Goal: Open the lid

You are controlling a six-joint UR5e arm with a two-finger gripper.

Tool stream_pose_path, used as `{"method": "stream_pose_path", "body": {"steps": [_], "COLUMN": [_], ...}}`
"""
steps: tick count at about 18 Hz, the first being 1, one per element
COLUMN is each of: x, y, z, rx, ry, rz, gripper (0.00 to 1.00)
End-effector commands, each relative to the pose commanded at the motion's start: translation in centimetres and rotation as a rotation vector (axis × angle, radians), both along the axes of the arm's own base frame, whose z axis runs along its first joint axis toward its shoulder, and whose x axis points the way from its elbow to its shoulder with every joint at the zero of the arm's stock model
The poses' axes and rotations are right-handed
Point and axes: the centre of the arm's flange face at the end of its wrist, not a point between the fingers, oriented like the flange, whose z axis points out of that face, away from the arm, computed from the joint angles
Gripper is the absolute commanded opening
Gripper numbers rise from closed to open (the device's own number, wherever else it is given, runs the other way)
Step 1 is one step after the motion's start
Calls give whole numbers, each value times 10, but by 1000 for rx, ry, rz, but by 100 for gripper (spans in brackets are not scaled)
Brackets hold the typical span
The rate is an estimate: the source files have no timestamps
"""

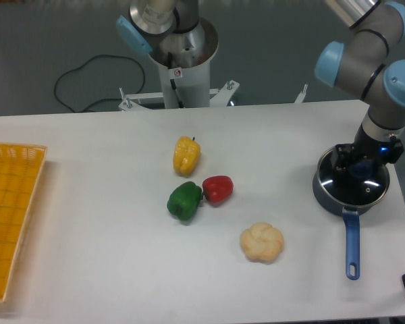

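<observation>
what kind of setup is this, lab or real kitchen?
Most likely a robotics lab bench, not a kitchen: a bare white table, an arm's base pedestal bolted at its back edge with a loose cable, and toy-like peppers laid out beside a saucepan.
</observation>
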Motion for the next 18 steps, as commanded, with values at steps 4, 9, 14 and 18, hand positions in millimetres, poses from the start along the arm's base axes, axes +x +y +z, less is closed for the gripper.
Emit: {"method": "stream_pose_path", "body": {"steps": [4, 9, 14, 18], "x": [0, -1, 0, 0], "y": [-2, -2, -2, -2], "z": [0, 1, 0, 5], "rx": [-1, -1, -1, -2], "ry": [0, 3, 2, 8], "rz": [3, 2, 3, 2], "gripper": [76, 73, 63, 54]}}
